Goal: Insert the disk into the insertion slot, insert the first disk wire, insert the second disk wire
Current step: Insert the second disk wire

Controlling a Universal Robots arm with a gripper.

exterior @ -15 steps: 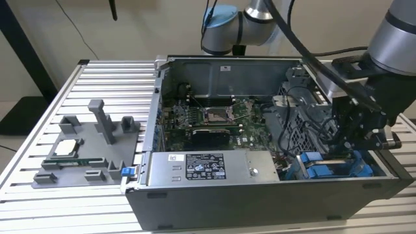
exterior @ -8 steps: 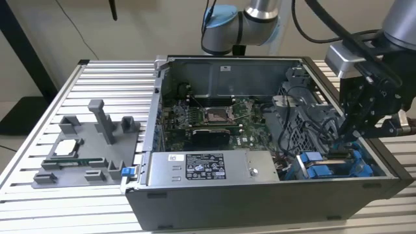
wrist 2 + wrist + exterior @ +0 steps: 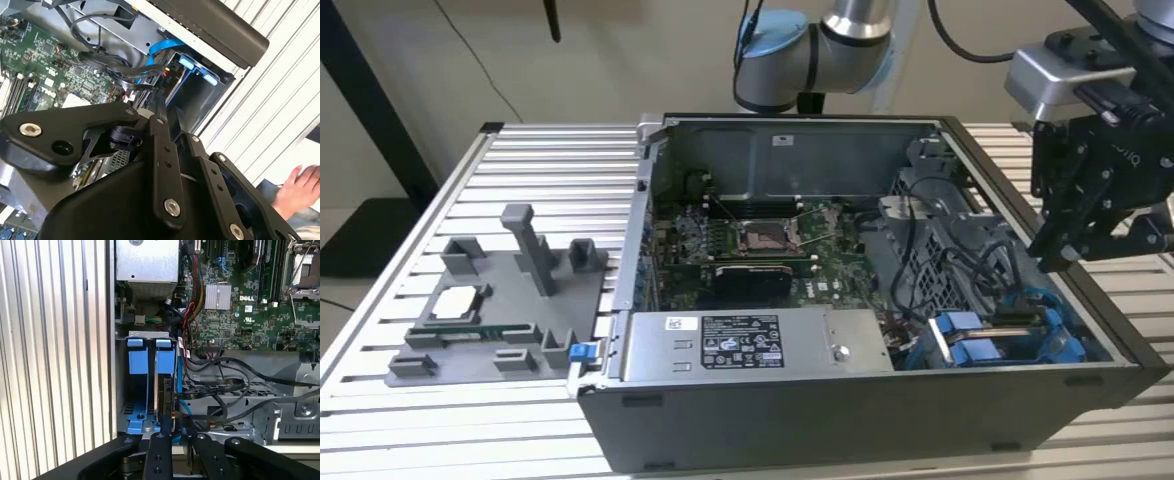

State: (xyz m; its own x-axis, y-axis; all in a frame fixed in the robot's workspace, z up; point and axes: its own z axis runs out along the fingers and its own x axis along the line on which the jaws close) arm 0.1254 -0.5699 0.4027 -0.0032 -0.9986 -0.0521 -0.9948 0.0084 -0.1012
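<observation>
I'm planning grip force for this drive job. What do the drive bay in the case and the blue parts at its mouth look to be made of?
The rectangular grey drive bay looks like bare sheet metal: thin folded edges and a dull matte grey sheen. The bright blue tabs at its mouth look like moulded plastic: even saturated colour, soft gloss, rounded edges. The black robot pincer hangs just above the case at the bay side.

You see a slatted metal table (image 3: 520,160) before a plain beige wall (image 3: 627,60), with a dark post (image 3: 367,90) at the exterior view's left.
</observation>
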